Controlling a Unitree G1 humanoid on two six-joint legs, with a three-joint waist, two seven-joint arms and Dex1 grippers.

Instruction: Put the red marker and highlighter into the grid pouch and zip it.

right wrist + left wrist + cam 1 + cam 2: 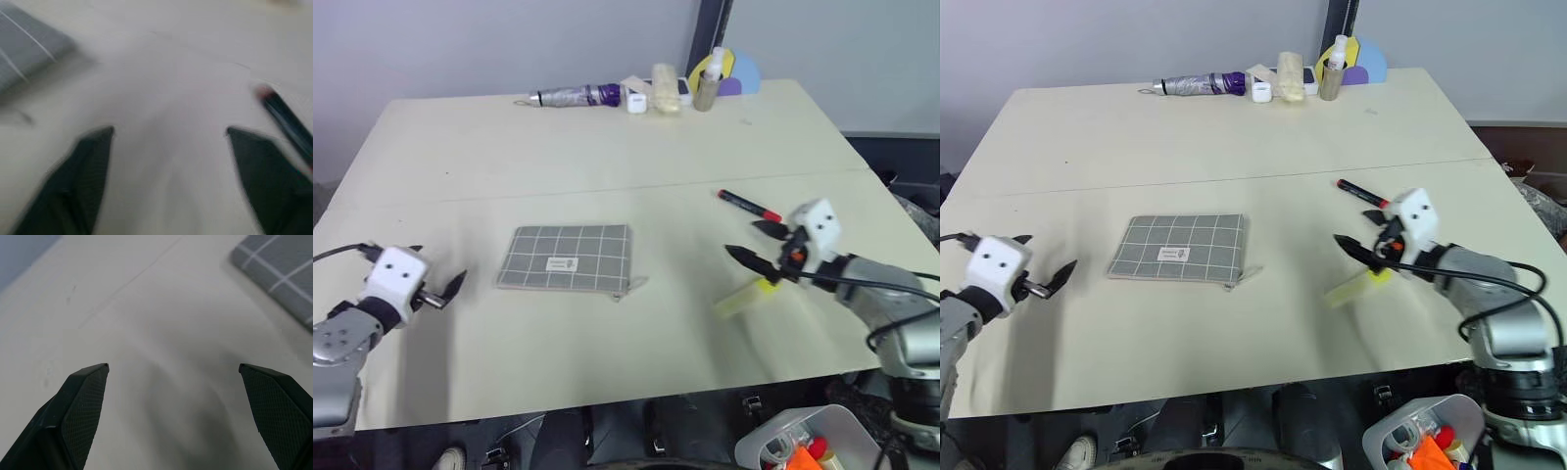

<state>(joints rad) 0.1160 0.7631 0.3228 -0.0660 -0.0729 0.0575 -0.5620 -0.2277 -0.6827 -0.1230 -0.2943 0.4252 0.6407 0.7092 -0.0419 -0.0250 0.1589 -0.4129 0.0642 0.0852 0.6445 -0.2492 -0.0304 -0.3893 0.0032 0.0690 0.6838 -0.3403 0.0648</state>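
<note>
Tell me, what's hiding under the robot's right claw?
Under the right gripper lies the highlighter, flat on the table. Its yellow end is partly covered by the fingers.

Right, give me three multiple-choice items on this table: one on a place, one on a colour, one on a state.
1. Where does the red marker lie?
A. on top of the grid pouch
B. on the table beyond the right hand
C. beside the left hand

2. What colour is the grid pouch?
A. grey with white lines
B. red with black lines
C. plain yellow

3. How does the left hand stand?
A. shut on the marker
B. shut on the pouch
C. open with nothing in it

Answers:
1 B, the marker lies on the bare table just past the right hand, well clear of the pouch.
2 A, the head views show grey fabric crossed by thin white lines.
3 C, the left wrist view shows its two fingers wide apart over bare table.
</note>
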